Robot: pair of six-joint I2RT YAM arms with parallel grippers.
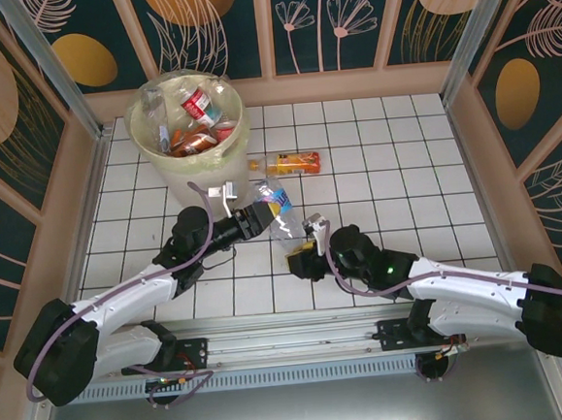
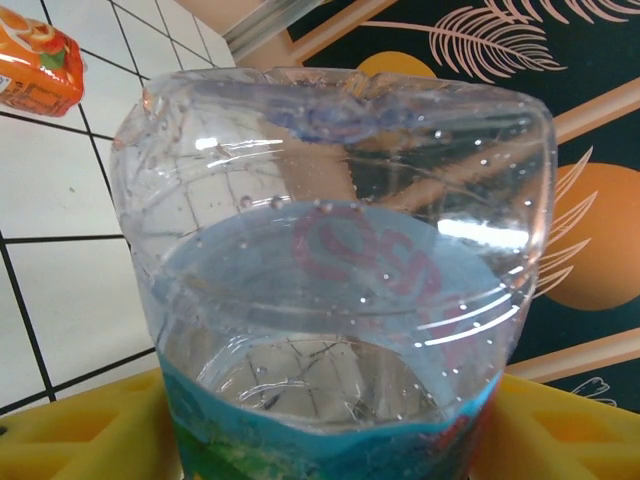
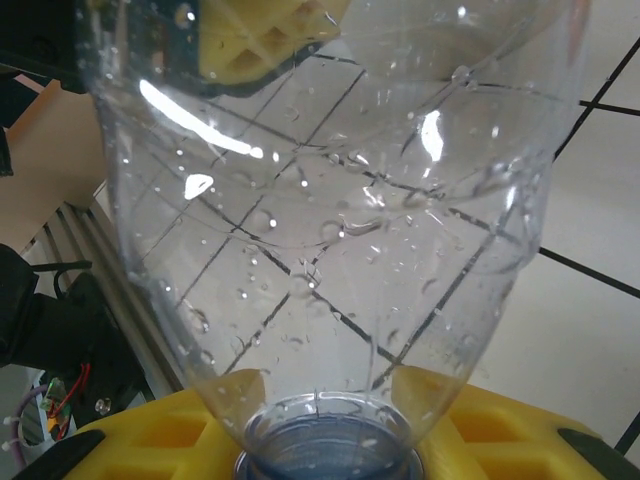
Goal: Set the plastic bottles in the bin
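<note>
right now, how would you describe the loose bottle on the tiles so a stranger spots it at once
Find the big cream bin at the back left of the tiled table. Just right of it lies the orange-labelled bottle, on its side, cap towards the bin. It alone lies free on the tiles: the blue-labelled bottle is held between the arms.

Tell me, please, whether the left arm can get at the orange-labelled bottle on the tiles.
Probably not yet: the left gripper is around the blue-labelled bottle, whose neck the right gripper holds. The orange-labelled bottle lies just beyond on the tiles, so it looks reachable once that gripper is free.
</note>
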